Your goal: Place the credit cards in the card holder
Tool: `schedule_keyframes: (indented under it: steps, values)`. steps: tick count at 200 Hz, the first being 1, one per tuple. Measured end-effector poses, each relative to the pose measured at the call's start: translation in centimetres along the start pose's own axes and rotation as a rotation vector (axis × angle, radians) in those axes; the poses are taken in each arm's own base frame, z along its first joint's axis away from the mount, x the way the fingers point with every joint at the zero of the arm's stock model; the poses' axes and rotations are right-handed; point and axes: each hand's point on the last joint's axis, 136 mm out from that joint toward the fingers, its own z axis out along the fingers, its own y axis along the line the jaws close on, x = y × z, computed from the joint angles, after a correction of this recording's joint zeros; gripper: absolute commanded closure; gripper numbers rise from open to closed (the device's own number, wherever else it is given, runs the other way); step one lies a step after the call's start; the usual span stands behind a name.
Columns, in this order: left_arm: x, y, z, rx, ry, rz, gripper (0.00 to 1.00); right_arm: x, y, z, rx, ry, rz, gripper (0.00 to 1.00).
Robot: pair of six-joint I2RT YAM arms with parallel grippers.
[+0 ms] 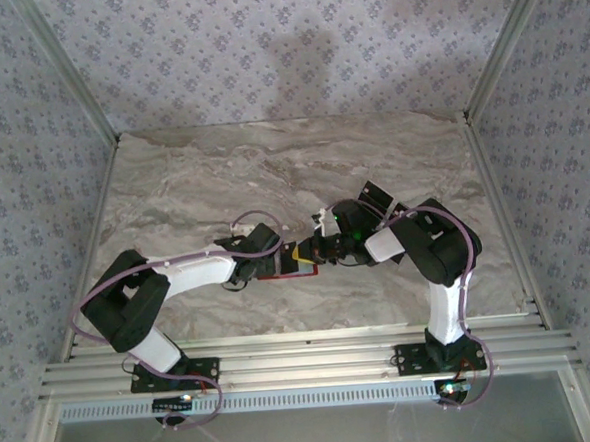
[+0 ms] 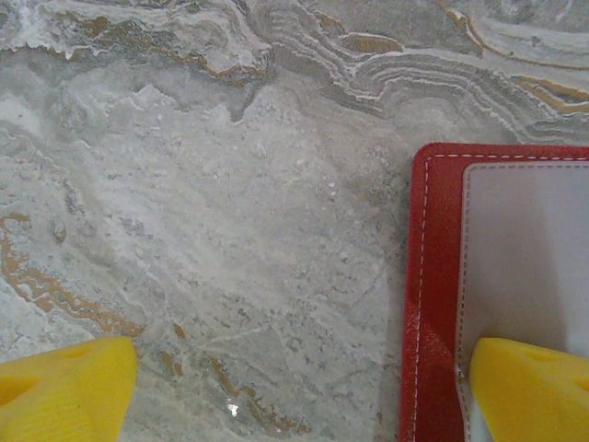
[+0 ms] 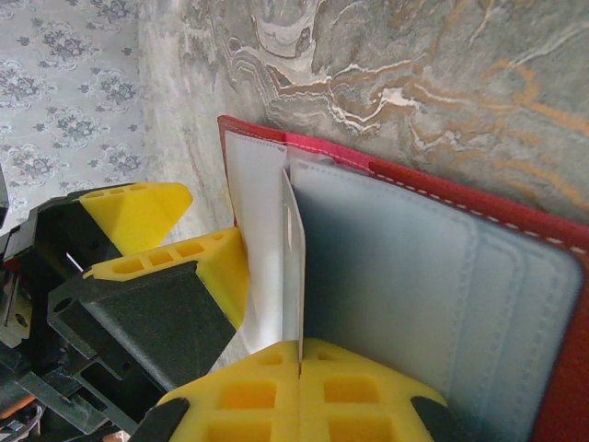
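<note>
The card holder [image 1: 281, 272] lies open on the table [image 1: 222, 175] near its middle, between the two grippers: the left gripper [image 1: 261, 264] at its left, the right gripper [image 1: 312, 252] at its right. The left gripper's jaws stand wide, one finger [image 2: 534, 387] over the holder's inner panel, the other [image 2: 64, 387] over bare table beside its edge. A thin flap [image 3: 293, 249] of the holder stands upright, pinched between the right gripper's closed fingers [image 3: 248, 405]. A credit card [image 1: 375, 191] lies farther back, right of the holder.

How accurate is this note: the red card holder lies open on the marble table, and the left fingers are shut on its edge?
One error: the left fingers are wide open, not shut: one over the grey inside of the card holder, the other over the bare table, as the left wrist view shows.
</note>
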Motion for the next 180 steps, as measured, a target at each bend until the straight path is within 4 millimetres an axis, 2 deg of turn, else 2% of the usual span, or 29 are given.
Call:
schedule_keyframes:
  steps: [81, 112, 134, 157, 180]
  values:
    - [0.0, 0.0, 0.1, 0.004, -0.003, -0.002, 0.06, 0.0, 0.4, 0.9, 0.019, 0.015, -0.003, 1.0]
    - [0.0, -0.1, 0.1, 0.004, -0.003, -0.002, 0.06, 0.0, 0.3, 0.9, 0.029, 0.019, -0.005, 0.79]
    - [0.0, -0.1, 0.1, 0.005, -0.003, -0.002, 0.06, -0.2, 1.1, 0.6, 0.039, 0.015, -0.032, 0.64]
    - [0.0, -0.1, 0.0, 0.005, -0.004, -0.003, 0.06, -0.4, 1.5, 0.0, 0.079, 0.009, -0.043, 0.53]
    - [0.0, -0.1, 0.0, 0.005, -0.004, -0.003, 0.06, -0.6, 1.6, -0.8, 0.141, 0.005, -0.055, 0.49]
